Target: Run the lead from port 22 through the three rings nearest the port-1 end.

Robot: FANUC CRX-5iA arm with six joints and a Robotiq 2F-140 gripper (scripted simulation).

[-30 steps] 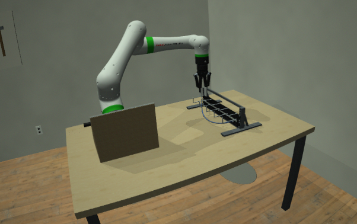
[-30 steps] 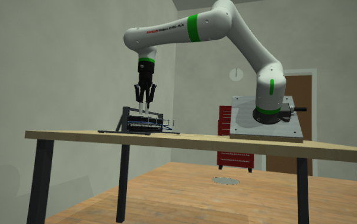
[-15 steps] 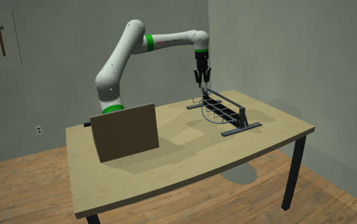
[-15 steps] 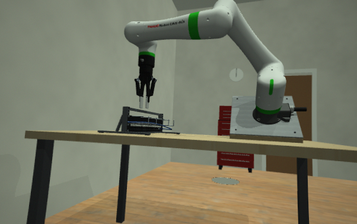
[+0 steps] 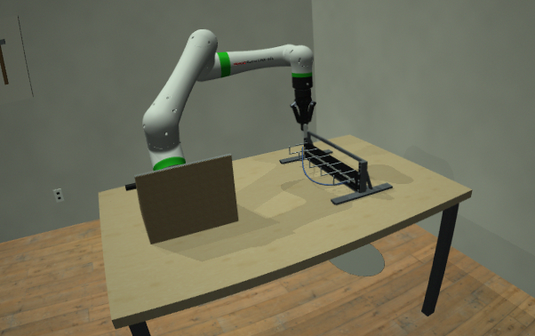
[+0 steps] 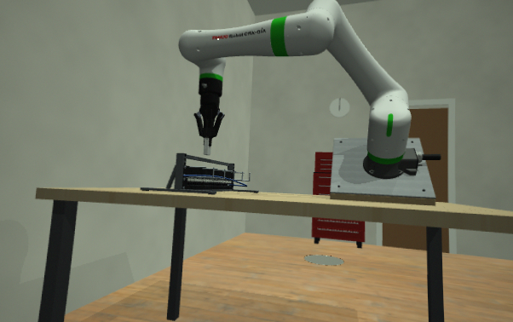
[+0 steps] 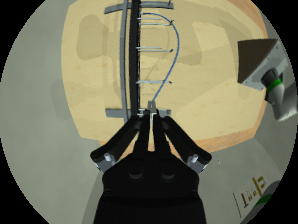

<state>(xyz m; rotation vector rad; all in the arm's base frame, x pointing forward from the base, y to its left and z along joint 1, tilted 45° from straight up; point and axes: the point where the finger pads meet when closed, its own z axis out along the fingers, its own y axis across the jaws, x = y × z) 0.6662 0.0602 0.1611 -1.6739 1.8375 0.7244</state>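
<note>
- My tool hung above the rack, fingers pressed together on nothing.
- A brown board stood near the surface's left edge.

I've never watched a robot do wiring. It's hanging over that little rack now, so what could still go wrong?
The gripper is shut on nothing, above the rack. The blue lead sags in a loose loop at the front, so it might slip out of the open rings. The rack stands loose, so a careless descent could nudge or tip it.

Wooden table carries rack, upright brown board, arm's grey base plate.
</note>
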